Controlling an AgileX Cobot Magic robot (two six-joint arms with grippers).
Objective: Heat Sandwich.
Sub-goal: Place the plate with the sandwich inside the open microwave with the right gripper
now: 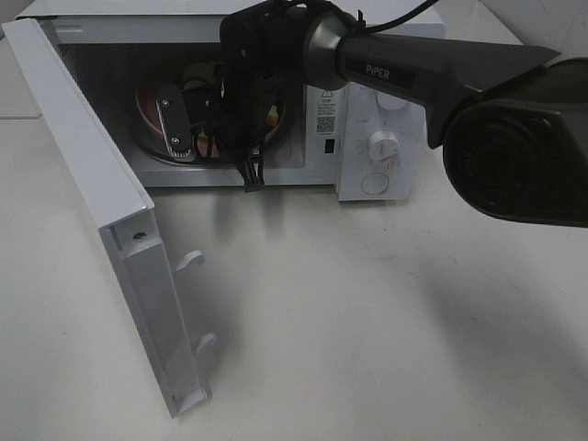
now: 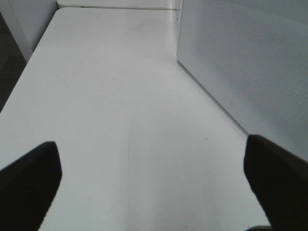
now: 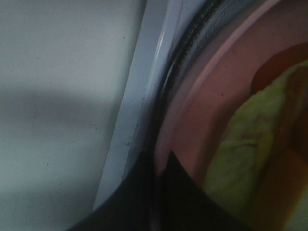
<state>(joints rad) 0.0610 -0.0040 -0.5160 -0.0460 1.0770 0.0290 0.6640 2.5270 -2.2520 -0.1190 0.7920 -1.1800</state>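
High view: right arm (image 1: 386,69) reaches into open microwave (image 1: 381,101), door (image 1: 83,175) standing wide. Pink plate (image 1: 150,103) sits in cavity under its wrist.

Left wrist: left gripper (image 2: 153,185) spread wide, empty. Table (image 2: 120,96) beneath, microwave wall alongside.

Right wrist: right gripper (image 3: 156,180) pinched shut on pink plate rim. Sandwich (image 3: 240,154) lies on pink plate just beyond fingertips.

Sandwich likely light and soft, layers prone to sliding. Better carried by stiff rim, kept level.
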